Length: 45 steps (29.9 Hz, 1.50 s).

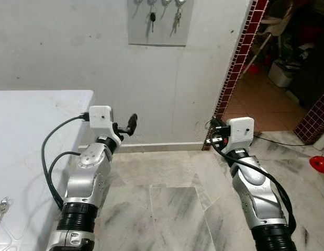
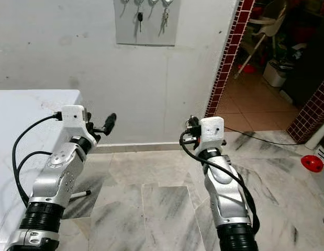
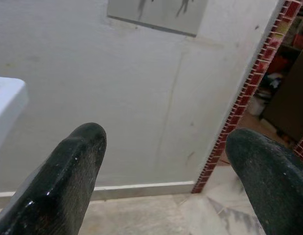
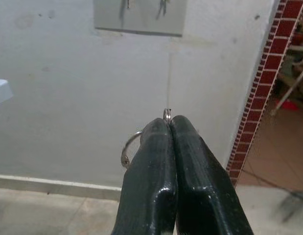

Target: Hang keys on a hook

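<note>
High on the wall ahead hangs a grey hook panel (image 1: 160,22), and a black-headed key (image 1: 152,20) and another bunch (image 1: 176,20) dangle from its hooks. My right gripper (image 4: 169,122) is shut on a metal key ring (image 4: 128,149), whose loop sticks out beside the pressed fingers. It is raised at mid height, well below the panel and to its right (image 1: 214,135). The keys on the ring are hidden. My left gripper (image 3: 168,139) is open and empty, held up near the table's corner (image 1: 129,125). A loose bunch of keys (image 1: 0,206) lies on the table at the left.
A white table (image 1: 36,136) fills the left side, reaching to the wall. To the right is a doorway framed in red tile (image 1: 240,57), with a room of clutter beyond. A red object (image 1: 320,163) lies on the marble floor (image 1: 167,209) at the far right.
</note>
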Tool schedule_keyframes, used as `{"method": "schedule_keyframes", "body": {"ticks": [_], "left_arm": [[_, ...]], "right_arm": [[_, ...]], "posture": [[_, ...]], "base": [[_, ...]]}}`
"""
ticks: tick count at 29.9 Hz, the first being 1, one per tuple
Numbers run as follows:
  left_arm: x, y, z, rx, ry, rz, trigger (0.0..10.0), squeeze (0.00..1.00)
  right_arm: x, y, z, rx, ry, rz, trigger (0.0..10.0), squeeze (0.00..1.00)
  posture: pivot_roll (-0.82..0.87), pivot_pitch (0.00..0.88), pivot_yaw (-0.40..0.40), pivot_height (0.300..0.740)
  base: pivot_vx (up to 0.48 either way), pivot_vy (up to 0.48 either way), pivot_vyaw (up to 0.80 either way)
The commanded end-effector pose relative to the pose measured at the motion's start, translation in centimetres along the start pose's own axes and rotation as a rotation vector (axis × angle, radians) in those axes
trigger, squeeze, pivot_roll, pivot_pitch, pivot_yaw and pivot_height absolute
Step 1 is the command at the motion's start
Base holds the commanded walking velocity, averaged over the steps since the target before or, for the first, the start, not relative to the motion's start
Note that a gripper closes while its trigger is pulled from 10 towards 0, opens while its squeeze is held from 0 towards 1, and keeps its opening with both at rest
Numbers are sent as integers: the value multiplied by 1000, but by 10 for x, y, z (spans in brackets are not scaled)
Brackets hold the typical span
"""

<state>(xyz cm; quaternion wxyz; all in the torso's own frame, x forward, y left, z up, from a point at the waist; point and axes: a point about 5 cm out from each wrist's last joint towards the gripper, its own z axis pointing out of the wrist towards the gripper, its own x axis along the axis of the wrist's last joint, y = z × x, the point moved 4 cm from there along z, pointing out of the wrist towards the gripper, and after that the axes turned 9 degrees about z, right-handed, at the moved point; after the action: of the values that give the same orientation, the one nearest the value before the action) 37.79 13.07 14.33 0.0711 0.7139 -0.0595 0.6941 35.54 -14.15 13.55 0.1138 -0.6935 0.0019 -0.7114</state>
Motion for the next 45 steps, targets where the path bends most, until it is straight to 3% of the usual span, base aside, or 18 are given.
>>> {"method": "schedule_keyframes", "body": {"ticks": [1, 4, 10, 18, 37, 45], "left_arm": [[8, 0, 2, 5, 19, 7, 10000, 0], [11, 0, 3, 7, 32, -2, 10000, 0], [17, -8, 5, 30, 45, -7, 10000, 0], [22, -15, 7, 50, 58, -23, 10000, 0], [23, -13, 9, 49, 64, -37, 10000, 0], [23, -12, 9, 52, 66, -45, 10000, 0]], "right_arm": [[9, 5, 0, -29, 22, 11, 10000, 0], [8, 10, 1, -61, -1, 41, 10000, 0], [21, 8, -1, -19, 55, -18, 10000, 0], [24, 9, 0, -18, 61, -21, 10000, 0], [26, 8, 0, -7, 73, -40, 10000, 0], [27, 6, 0, 4, 73, -40, 10000, 0]], "posture": [[2, 9, -19, 740], [-1, 10, -18, 740], [-6, 5, -15, 740], [-5, 0, -17, 740], [-10, 0, -18, 740], [-9, 0, -19, 740]], "base": [[0, 0, 0], [0, 0, 0], [269, 0, 0], [394, 0, 0], [396, 0, 0], [330, 334, 0]]}}
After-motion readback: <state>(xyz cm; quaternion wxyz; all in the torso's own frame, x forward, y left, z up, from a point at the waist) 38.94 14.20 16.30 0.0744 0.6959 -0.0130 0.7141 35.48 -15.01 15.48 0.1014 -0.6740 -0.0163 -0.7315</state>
